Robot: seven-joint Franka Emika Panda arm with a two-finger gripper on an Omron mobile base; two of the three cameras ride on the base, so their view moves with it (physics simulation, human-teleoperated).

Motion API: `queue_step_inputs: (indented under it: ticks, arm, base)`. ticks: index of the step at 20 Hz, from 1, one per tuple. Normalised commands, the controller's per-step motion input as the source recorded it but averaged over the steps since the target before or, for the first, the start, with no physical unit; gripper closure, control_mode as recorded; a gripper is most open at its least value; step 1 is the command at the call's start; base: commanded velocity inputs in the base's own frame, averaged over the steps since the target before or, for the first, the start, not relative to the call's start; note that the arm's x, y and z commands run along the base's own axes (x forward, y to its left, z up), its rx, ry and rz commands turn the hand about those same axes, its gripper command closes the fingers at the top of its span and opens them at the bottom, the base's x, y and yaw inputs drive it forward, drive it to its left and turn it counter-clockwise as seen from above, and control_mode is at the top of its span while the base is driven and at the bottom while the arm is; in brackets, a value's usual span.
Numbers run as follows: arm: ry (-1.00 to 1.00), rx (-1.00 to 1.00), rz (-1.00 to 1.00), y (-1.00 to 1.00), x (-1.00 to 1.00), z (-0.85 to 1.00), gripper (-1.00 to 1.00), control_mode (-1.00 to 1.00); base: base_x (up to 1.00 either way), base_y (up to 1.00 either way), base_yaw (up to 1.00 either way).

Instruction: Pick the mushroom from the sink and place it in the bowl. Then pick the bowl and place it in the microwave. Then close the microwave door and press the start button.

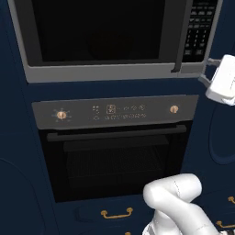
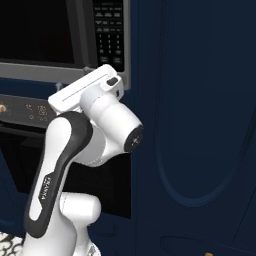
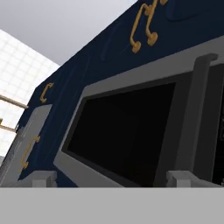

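Gripper (image 3: 112,178) open, empty, facing closed microwave door (image 3: 127,131); door wide, horizontal.

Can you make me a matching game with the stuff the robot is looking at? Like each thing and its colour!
Things:
1. microwave door
2. oven knob
3. drawer handle
4. cabinet front

Descriptions:
A. navy blue
B. thin curved gold bar
C. dark glass in a grey frame
D. small, round, copper-coloured

Pairs: 1-C, 2-D, 3-B, 4-A
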Motion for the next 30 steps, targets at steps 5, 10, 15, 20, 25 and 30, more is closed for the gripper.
queue_step_inputs:
  ticks: [5, 10, 15, 20, 25, 30]
  arm:
    - [0.01, 0.0, -0.04, -0.02, 0.27, 0.0, -1.0, -1.0]
    - [0.0, 0.0, -0.01, 0.0, 0.27, 0.0, -1.0, -1.0]
    - [0.0, 0.0, 0.0, 0.0, 0.29, 0.0, -1.0, -1.0]
    - [0.0, 0.0, 0.0, 0.0, 0.28, 0.0, -1.0, -1.0]
    - [0.0, 0.0, -0.01, 0.0, 0.28, 0.0, -1.0, -1.0]
    - [0.01, 0.0, -0.01, 0.0, 0.28, 0.0, -1.0, -1.0]
  base:
    - [0.0, 0.0, 0.0]
    - [0.0, 0.0, 0.0]
    - [0.0, 0.0, 0.0]
    - [0.0, 0.0, 0.0]
    - [0.0, 0.0, 0.0]
    - [0.0, 0.0, 0.0]
